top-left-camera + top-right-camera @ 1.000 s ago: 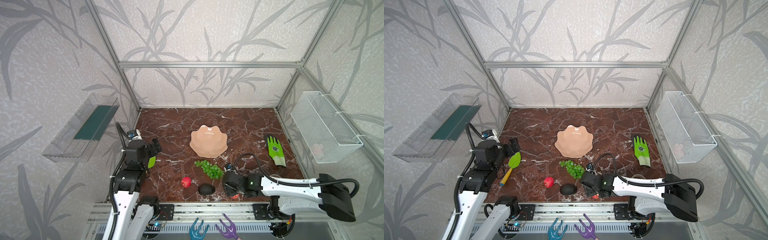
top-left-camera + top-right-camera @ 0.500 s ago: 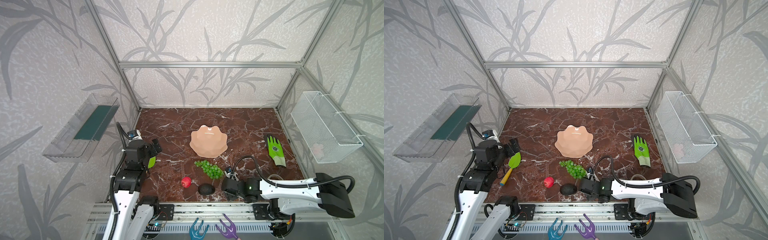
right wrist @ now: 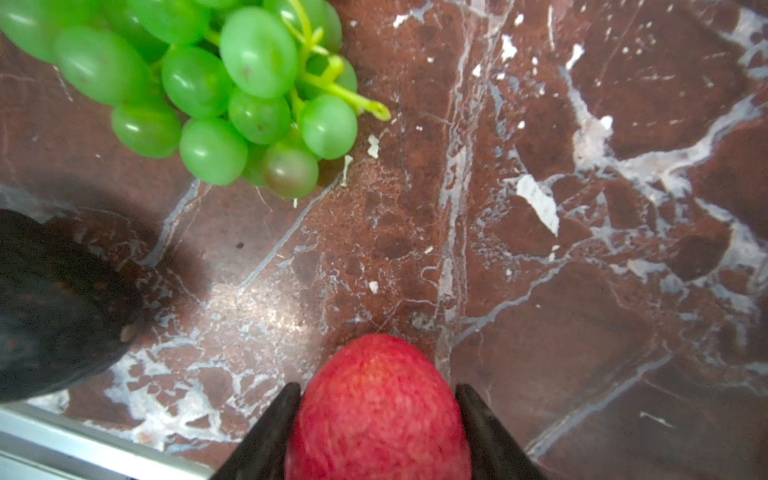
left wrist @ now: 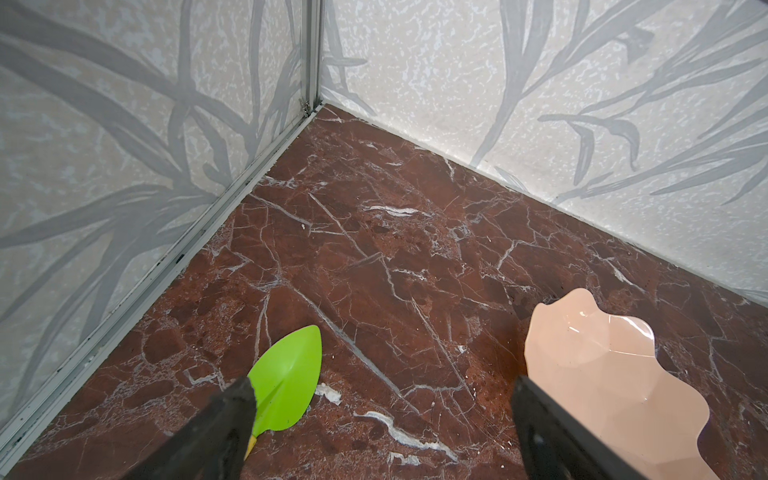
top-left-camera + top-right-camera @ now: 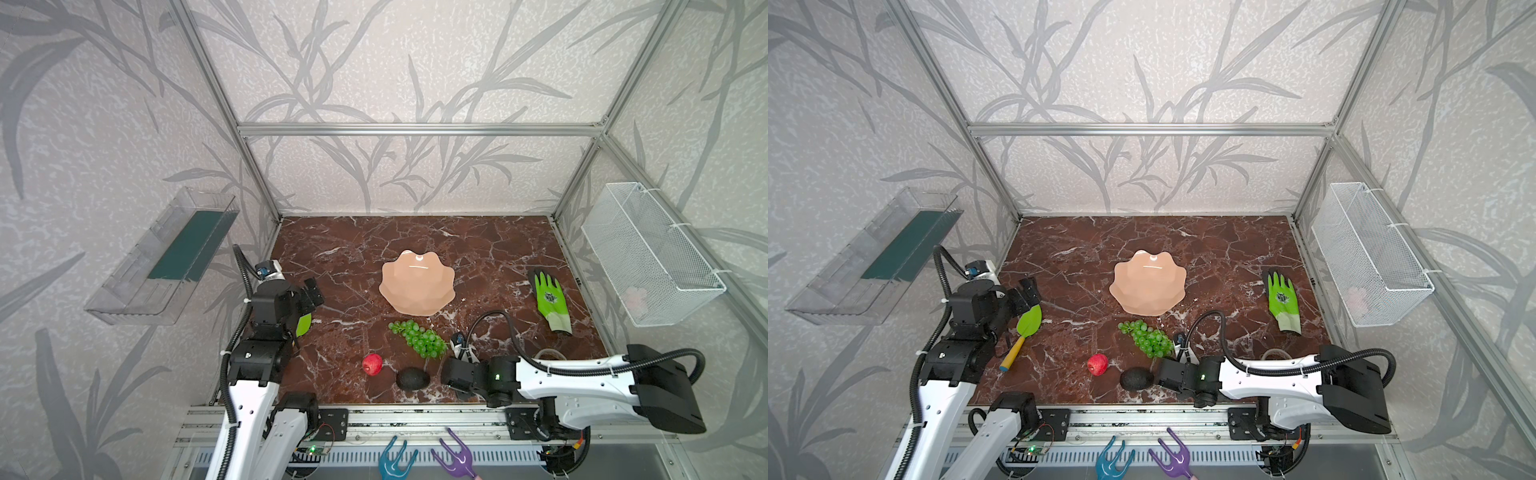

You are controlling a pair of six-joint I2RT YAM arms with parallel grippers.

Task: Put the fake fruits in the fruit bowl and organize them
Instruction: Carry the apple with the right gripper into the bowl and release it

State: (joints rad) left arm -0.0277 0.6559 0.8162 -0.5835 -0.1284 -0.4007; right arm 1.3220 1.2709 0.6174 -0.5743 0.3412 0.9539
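Fruit bowl sits mid-table on the marble; every fruit I see lies outside it, nearer the front. My right gripper pinches a red apple, one finger pressed to each side. My left gripper hovers spread wide between the green trowel and the bowl. Grapes lie between the bowl and my right wrist, the bunch running diagonally from back left to front right. The avocado lies crosswise, stem end toward my right fingers, with a second red apple just beside it. A green glove lies well apart. The wire basket holds something pale.
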